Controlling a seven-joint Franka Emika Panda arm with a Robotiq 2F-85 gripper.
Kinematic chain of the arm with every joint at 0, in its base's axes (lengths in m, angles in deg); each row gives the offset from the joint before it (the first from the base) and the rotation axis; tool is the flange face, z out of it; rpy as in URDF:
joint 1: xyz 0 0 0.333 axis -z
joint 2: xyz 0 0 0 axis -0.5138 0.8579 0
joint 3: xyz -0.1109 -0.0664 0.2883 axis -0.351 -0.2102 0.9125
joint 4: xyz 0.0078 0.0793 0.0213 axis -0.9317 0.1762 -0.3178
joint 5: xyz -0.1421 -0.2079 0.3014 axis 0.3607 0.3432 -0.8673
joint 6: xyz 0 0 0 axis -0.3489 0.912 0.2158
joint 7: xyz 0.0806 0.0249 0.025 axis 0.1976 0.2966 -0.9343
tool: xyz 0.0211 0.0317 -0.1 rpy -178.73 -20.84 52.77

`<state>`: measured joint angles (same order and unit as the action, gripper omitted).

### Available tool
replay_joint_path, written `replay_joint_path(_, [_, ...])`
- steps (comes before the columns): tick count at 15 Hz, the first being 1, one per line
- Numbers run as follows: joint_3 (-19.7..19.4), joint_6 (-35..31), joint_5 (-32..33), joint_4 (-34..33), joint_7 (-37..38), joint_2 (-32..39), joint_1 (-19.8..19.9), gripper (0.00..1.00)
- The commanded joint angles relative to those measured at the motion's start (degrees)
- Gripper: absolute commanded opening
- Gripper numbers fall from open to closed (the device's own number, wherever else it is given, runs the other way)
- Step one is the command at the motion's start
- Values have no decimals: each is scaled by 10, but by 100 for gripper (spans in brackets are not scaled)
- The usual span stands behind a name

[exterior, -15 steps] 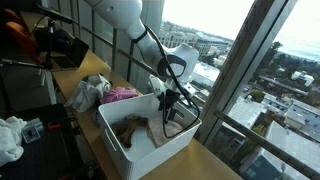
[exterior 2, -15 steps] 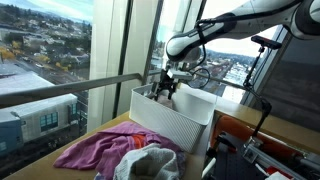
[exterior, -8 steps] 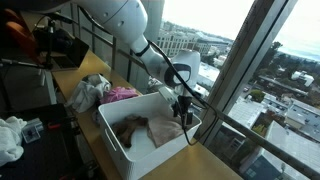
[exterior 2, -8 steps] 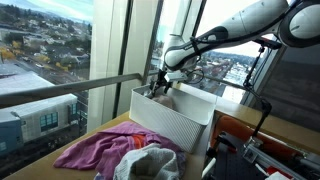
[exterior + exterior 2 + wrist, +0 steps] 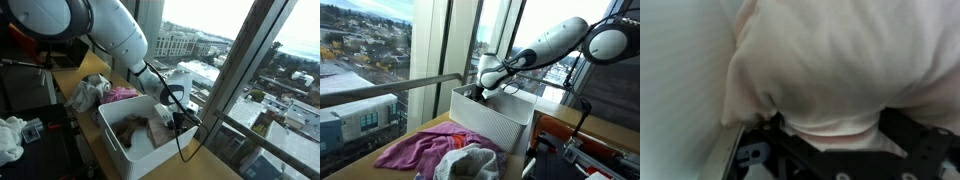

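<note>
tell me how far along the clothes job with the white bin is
Done: a brown garment and a pale pink cloth lie in the white bin. In hand: the gripper is down inside the bin, jaws open, close against that pale pink cloth, clamping nothing. Left: a magenta cloth and a grey-white cloth lie on the table beside the bin.

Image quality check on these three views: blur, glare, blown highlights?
Wrist view: soft throughout, the pale cloth too close to focus. Both exterior views: backlit by the windows, sky washed out, room side dark. In an exterior view the gripper sits shaded inside the white bin, its detail hard to read.
</note>
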<state>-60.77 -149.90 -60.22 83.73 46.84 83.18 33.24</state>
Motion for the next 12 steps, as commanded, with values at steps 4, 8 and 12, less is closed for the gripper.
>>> replay_joint_path(4, [-16,14,1,-31,3,22,5,43])
replay_joint_path(8, [-15,7,-5,31,-1,-34,12,13])
replay_joint_path(12, [-14,-14,-8,146,-5,-135,15,4])
